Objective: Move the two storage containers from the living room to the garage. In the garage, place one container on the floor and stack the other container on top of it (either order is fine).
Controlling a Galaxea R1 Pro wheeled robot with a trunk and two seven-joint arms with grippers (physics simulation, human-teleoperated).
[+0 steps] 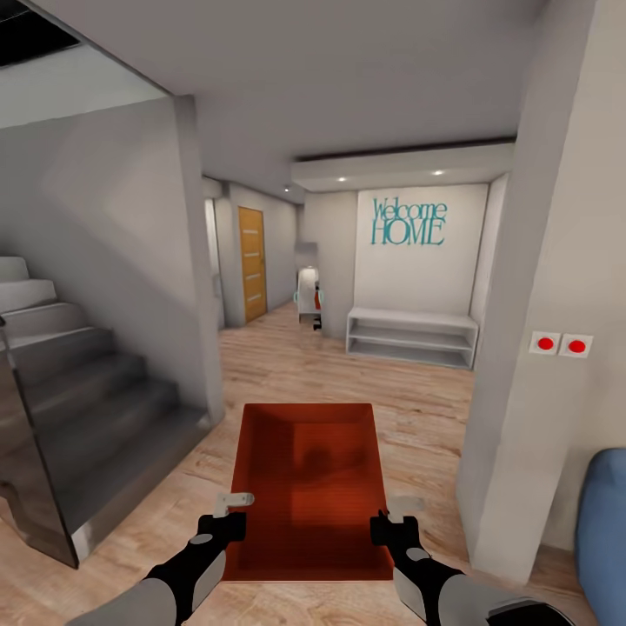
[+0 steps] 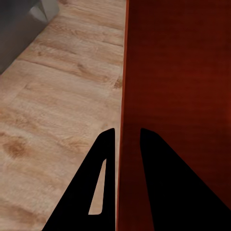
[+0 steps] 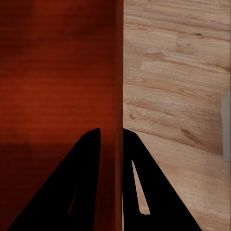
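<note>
Fingers of my left gripper (image 2: pixel 127 139) are closed over the left wall of the storage container (image 1: pixel 309 487), one finger outside and one inside, the thin red wall pinched between them; fingers of my right gripper (image 3: pixel 111 132) clamp the right wall in the same way. From the head view I see both my hands, left gripper (image 1: pixel 224 524) and right gripper (image 1: pixel 389 527), at the near end of this red-orange bin, which I hold in front of me above the wood-plank floor (image 1: pixel 417 409); its open top faces up and inside it looks empty. Grey stairs (image 1: pixel 78 382) rise at my left; ahead stands a white bench shelf (image 1: pixel 411 337) under the "Welcome HOME" lettering (image 1: pixel 409 222); farther left is an orange door (image 1: pixel 252 263); a white wall (image 1: pixel 539 261) with two red buttons (image 1: pixel 561 344) stands at my right.
</note>
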